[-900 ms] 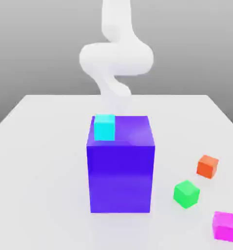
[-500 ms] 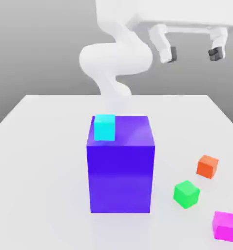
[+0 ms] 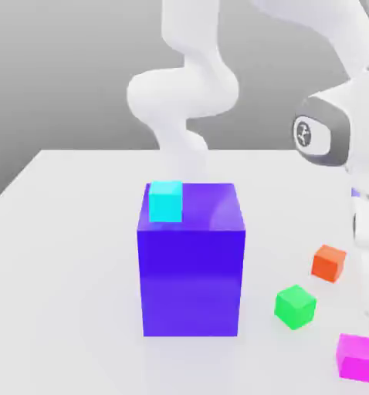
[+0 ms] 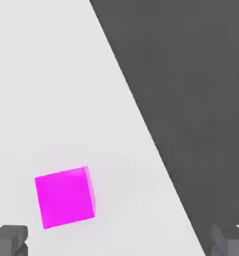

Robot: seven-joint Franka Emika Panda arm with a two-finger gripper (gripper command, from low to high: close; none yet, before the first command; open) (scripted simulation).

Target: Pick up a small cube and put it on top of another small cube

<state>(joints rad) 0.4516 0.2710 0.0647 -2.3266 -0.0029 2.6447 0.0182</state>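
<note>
Magenta cube (image 3: 356, 358) — near green cube (image 3: 295, 307)

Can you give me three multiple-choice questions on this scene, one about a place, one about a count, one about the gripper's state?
1. Where is the cyan cube?
A. On the table beside the green cube
B. On top of the big blue-purple block
C. Between the gripper's fingers

2. How many small cubes are there in the exterior view?
A. Four
B. Two
C. Six

3. How does the gripper stand?
A. Shut on the orange cube
B. Shut and empty
C. Open

Key:
1. B: the cyan cube rests on the upper face of the blue-purple block.
2. A: besides the cyan one there are the orange cube, the green cube and the magenta cube.
3. C: in the hand view, the gripper has its fingertips wide apart, with nothing gripped.
</note>
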